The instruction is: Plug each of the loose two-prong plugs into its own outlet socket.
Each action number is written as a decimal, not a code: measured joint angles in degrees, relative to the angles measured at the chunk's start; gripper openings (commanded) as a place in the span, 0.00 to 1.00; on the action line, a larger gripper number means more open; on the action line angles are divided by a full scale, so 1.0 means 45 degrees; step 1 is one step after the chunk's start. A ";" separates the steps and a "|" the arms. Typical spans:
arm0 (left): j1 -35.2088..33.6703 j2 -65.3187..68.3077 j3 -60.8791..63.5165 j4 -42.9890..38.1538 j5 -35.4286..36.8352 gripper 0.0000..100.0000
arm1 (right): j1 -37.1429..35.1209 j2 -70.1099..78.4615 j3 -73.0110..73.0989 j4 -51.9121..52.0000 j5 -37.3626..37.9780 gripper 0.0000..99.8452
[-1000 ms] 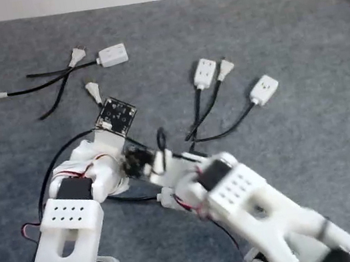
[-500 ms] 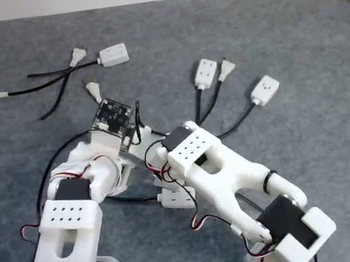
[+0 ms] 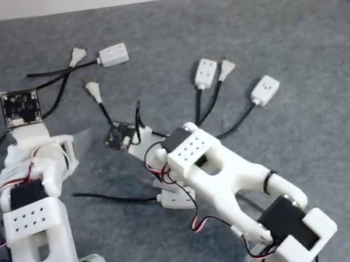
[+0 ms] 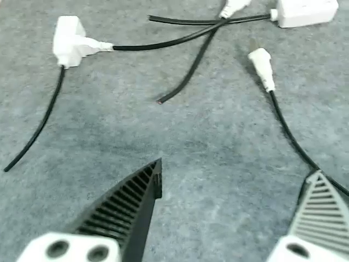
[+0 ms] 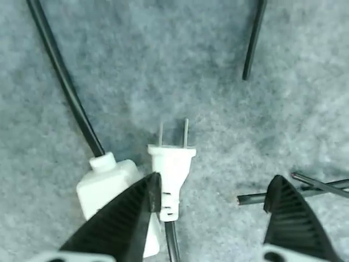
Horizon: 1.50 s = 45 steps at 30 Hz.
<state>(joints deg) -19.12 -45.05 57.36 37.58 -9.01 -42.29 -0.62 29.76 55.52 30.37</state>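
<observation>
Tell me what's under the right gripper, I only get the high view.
Observer: A white plug lies under the right gripper, prongs pointing away from the arm.
Operator: Are the jaws open?
Observer: Yes, partly open and holding nothing; the plug sits close to one jaw.
Operator: Any socket nearby?
Observer: A white socket lies right beside the plug, partly behind that same jaw.
</observation>
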 measured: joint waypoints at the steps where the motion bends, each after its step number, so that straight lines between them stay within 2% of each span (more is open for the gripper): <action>1: 0.0020 0.0000 -0.0020 0.0000 0.0000 0.39 | 0.0098 0.0000 0.0000 0.0000 0.0000 0.30; 11: -0.0020 0.0000 -0.0020 0.0000 0.0020 0.39 | 0.0586 0.0000 0.0430 -0.0352 0.0098 0.30; 17: -0.0742 0.0000 -0.0313 0.0000 0.0098 0.39 | 0.0586 0.0000 0.0821 -0.0352 0.0098 0.30; 26: -0.0781 0.0000 -0.0352 0.0000 0.0098 0.39 | 0.0606 0.0000 0.0117 0.1758 0.0645 0.27; 35: -0.0781 0.0000 -0.0352 0.0000 0.0098 0.39 | 0.0606 0.0000 0.1055 0.0254 0.0703 0.15; 45: -0.1016 0.0000 -0.0352 0.0000 0.0098 0.39 | 0.0352 0.0000 0.1328 -0.0996 0.0508 0.15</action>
<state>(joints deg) -23.69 -45.05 55.78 37.58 -8.57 -40.70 -0.62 35.74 51.03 32.66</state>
